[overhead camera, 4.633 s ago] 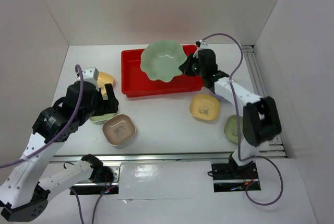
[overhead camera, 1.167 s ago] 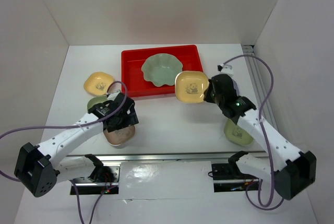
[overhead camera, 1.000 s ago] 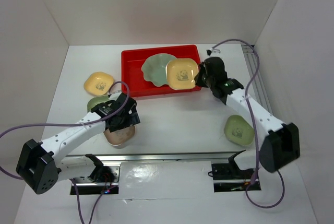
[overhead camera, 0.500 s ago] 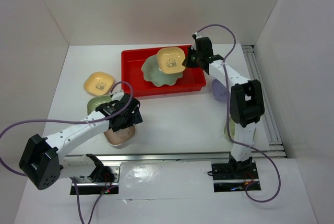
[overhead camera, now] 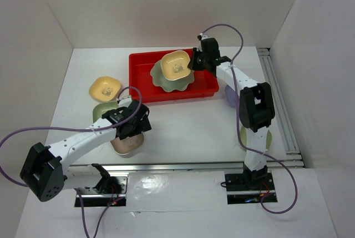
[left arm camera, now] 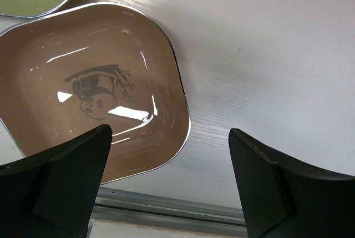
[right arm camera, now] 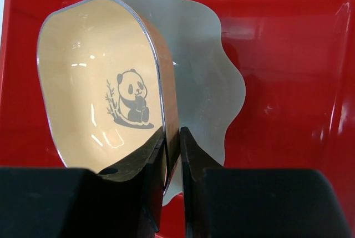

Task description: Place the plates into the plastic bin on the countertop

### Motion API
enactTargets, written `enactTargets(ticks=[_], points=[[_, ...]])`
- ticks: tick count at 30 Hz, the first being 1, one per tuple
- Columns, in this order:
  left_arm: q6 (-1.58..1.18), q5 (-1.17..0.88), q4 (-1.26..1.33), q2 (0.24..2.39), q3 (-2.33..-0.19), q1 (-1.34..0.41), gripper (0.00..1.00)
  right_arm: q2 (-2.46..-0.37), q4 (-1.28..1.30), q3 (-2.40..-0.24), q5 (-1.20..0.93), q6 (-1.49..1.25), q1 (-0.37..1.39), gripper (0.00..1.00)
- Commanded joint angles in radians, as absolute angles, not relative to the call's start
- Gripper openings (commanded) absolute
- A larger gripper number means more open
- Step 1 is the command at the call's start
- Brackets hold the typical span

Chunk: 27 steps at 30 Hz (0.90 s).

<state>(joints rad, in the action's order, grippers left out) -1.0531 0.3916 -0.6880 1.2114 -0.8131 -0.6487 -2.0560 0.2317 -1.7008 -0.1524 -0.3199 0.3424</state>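
Yellow dish [right arm camera: 100, 82]: was held tilted over green dish [right arm camera: 211, 71], inside bin [right arm camera: 288, 82].
Right gripper [right arm camera: 172, 138]: was clamped on its rim.
Left gripper [left arm camera: 169, 138]: was spread wide above pink dish [left arm camera: 83, 99].

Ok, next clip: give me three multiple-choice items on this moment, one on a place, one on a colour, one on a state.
1. Where is the scalloped dish?
A) in the red bin
B) outside the bin
C) in the left jaws

2. What colour is the dish between the right jaws?
A) pink
B) yellow
C) lavender

3. How do the left jaws stand?
A) shut on a dish
B) open above the pink dish
C) out of view

Answers:
1 A, the red rim surrounds it.
2 B, the yellow dish stands on edge between the right jaws.
3 B, they stand wide apart over it.
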Motion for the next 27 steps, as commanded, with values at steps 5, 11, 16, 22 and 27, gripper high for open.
enactTargets(ticks=[5,11,16,22,27], points=[[-1.063,0.419,-0.701,1.187,-0.808,-0.653,1.00,-2.086,0.222,-1.727,-0.107,-0.344,0.370,0.33],[-1.072,0.471,-0.771,1.123,-0.818,-0.653,1.00,-2.108,0.222,-1.746,-0.068,-0.373,0.397,0.33],[-1.104,0.544,-0.935,1.057,-0.883,-0.653,1.00,-2.076,0.213,-1.755,-0.052,-0.373,0.417,0.56],[-1.189,0.614,-1.084,0.992,-0.931,-0.653,1.00,-1.974,0.225,-1.781,-0.052,-0.351,0.437,0.73],[-1.386,0.627,-1.291,1.034,-0.977,-0.663,1.00,-1.838,0.236,-1.718,-0.052,-0.331,0.459,0.74]])
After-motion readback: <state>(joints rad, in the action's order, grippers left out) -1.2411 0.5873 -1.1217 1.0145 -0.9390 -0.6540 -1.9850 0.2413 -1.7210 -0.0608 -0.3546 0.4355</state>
